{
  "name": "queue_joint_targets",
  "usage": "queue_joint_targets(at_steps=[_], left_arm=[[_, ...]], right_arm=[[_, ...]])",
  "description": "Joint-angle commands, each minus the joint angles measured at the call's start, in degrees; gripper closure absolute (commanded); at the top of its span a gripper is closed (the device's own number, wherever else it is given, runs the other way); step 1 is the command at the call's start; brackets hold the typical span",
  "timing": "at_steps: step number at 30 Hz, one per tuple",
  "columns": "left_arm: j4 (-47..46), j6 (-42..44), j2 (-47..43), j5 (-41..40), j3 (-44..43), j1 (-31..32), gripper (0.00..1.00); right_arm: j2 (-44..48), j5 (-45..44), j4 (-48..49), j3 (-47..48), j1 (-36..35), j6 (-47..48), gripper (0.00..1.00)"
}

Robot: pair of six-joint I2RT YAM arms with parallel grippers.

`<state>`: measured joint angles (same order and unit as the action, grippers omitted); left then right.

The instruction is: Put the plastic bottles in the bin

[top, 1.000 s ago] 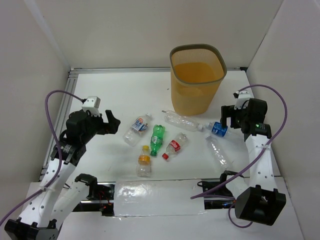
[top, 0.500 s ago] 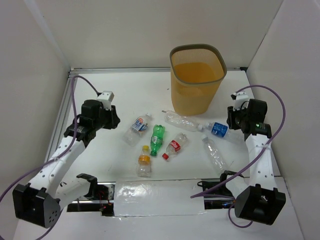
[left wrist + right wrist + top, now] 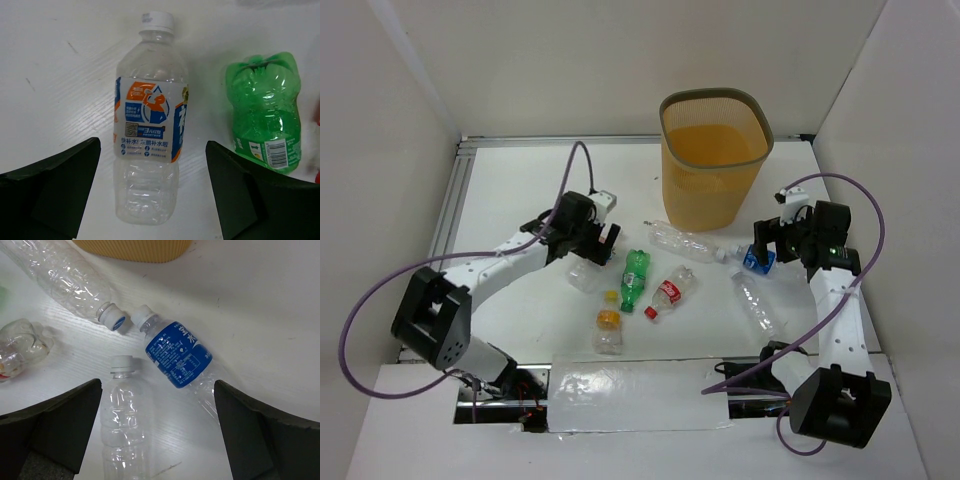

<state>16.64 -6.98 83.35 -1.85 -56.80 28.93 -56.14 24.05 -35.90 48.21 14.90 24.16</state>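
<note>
Several plastic bottles lie on the white table in front of the tall orange mesh bin (image 3: 712, 150). My left gripper (image 3: 603, 238) (image 3: 152, 145) hovers open over a white-capped bottle with a blue and orange label (image 3: 586, 271) (image 3: 150, 130), one finger on each side and not touching it. The green bottle (image 3: 635, 278) (image 3: 265, 115) lies just right of it. My right gripper (image 3: 768, 240) (image 3: 158, 385) is open above a blue-labelled bottle (image 3: 756, 258) (image 3: 180, 355) and a clear bottle (image 3: 757, 303) (image 3: 125, 405). A red-labelled bottle (image 3: 670, 291) and an orange-capped bottle (image 3: 608, 325) lie nearer the front.
Another clear bottle (image 3: 682, 240) (image 3: 70, 280) lies at the foot of the bin, its cap close to the blue-labelled bottle's cap. White walls enclose the table on the left, back and right. A metal rail (image 3: 450, 215) runs along the left edge.
My left arm has swung right from the table's left side to above the blue and orange labelled bottle. My right gripper has barely shifted.
</note>
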Motion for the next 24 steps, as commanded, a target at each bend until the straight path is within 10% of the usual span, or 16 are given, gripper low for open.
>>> queue_joint_targets(at_steps=[1, 9, 12, 13, 16, 24], left_arm=[[-2.5, 3.0, 3.9, -4.2, -2.4, 1.6, 0.01], [-3.1, 3.6, 14.8, -9.2, -4.4, 3.9, 0.01], [-3.1, 3.6, 15.4, -9.8, -4.4, 3.9, 0.19], [-3.1, 3.1, 14.7, -9.8, -4.4, 3.9, 0.43], [-2.3, 2.6, 10.8, -8.7, -5.4, 3.9, 0.73], [4.0, 0.3, -2.0, -0.9, -21.9, 3.9, 0.82]], right_arm=[[-0.7, 1.3, 1.8, -0.5, 0.3, 0.9, 0.00], [-1.3, 0.7, 1.8, -0.5, 0.3, 0.9, 0.00], [-1.3, 1.3, 2.3, 0.0, 0.3, 0.9, 0.00], [-1.3, 1.3, 2.3, 0.0, 0.3, 0.9, 0.00], [-0.6, 1.8, 3.5, 0.0, 0.3, 3.9, 0.06], [2.8, 5.0, 6.4, -3.5, 0.3, 11.9, 0.32]])
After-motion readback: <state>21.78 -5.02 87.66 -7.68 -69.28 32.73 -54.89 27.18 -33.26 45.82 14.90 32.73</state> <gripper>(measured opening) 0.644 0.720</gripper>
